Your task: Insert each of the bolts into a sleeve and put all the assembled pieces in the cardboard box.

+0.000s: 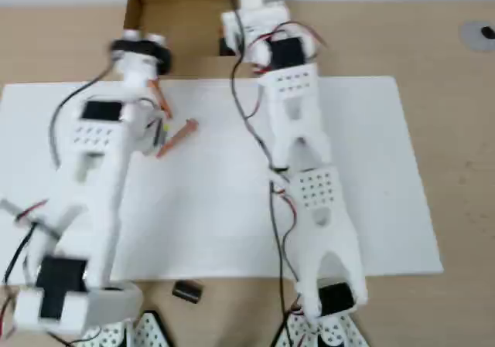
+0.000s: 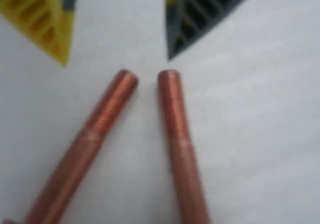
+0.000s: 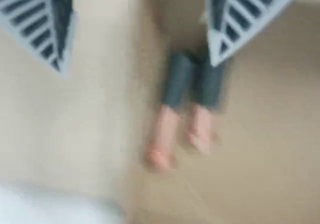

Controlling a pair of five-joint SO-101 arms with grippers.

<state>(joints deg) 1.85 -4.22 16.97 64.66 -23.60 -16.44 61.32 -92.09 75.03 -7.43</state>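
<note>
Two copper bolts (image 2: 95, 134) (image 2: 177, 144) lie side by side on the white sheet (image 2: 260, 109), their threaded tips pointing at my left gripper (image 2: 116, 58). That gripper is open just beyond the tips, one finger yellow, the other dark, with nothing between them. In the high view the bolts (image 1: 176, 138) lie beside the left arm's head. My right gripper (image 3: 137, 64) is open over the floor of the cardboard box (image 1: 166, 22). Below it lie two assembled pieces (image 3: 175, 114) (image 3: 205, 109), each a dark sleeve with a copper bolt sticking out.
A loose black sleeve (image 1: 187, 291) lies on the wooden table near the front edge, off the white sheet (image 1: 216, 223). The right arm (image 1: 298, 130) stretches across the sheet toward the box. A grey disc (image 1: 478, 35) sits at the far right.
</note>
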